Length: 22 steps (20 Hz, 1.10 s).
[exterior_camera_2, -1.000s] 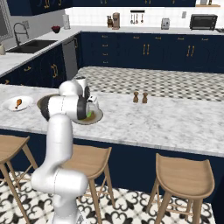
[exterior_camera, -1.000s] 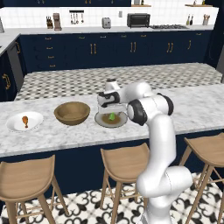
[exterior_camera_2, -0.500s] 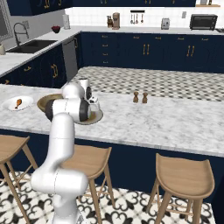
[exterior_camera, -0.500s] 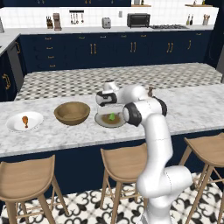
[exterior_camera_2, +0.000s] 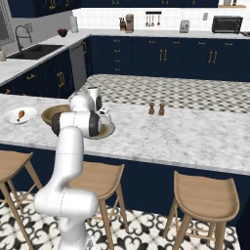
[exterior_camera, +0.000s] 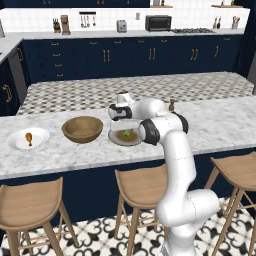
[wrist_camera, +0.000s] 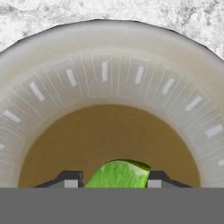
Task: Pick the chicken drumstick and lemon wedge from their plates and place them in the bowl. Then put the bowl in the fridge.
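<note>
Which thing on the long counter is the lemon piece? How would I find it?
Look along the marble counter with the stools, past the white plate and the brown wooden bowl, to the grey-rimmed plate under the robot's hand. The lemon wedge sits in its brownish middle, between the gripper fingertips. It is the only small yellow-green thing there.

A grey-rimmed plate was seen from close above, its pale rim marked with short lighter dashes and its centre brownish. Speckled marble counter was visible beyond the rim along the top edge. The lemon wedge, bright yellow-green, lay on the brown centre at the bottom of the view. The gripper was positioned around it, one dark fingertip on each side, both standing right against the wedge's flanks.
</note>
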### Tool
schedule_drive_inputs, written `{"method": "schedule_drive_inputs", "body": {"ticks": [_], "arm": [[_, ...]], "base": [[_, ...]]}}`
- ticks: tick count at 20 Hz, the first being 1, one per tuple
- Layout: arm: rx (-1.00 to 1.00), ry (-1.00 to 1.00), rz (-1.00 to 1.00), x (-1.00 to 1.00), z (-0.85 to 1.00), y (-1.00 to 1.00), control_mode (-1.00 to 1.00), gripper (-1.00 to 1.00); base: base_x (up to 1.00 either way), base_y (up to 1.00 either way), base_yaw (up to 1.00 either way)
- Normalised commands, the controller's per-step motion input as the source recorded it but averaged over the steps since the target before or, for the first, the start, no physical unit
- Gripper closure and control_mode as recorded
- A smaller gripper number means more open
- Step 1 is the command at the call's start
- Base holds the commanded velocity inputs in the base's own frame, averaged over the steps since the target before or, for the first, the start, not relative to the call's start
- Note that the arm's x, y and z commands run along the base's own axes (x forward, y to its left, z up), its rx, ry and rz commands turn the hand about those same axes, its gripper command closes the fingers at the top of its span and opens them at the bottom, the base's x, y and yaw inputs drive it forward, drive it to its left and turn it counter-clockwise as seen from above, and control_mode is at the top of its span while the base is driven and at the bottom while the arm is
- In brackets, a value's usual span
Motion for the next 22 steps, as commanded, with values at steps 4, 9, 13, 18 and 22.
{"method": "schedule_drive_inputs", "body": {"ticks": [4, 9, 13, 18, 22], "arm": [[0.01, 0.03, 0.0, 0.0, 0.36, 0.0, -1.0, 1.0], [0.0, 0.06, 0.0, -0.13, 0.97, 0.01, -1.0, 1.0], [0.0, 0.02, 0.0, -0.05, 0.87, 0.58, -1.0, 1.0], [0.0, -0.01, 0.0, -0.02, 0.34, 0.97, -1.0, 1.0], [-0.01, -0.12, 0.0, -0.01, -0.06, 0.98, -1.0, 1.0]], "base": [[0.0, 0.0, 0.0], [0.0, 0.0, 0.0], [0.0, 0.0, 0.0], [0.0, 0.0, 0.0], [0.0, 0.0, 0.0]]}}
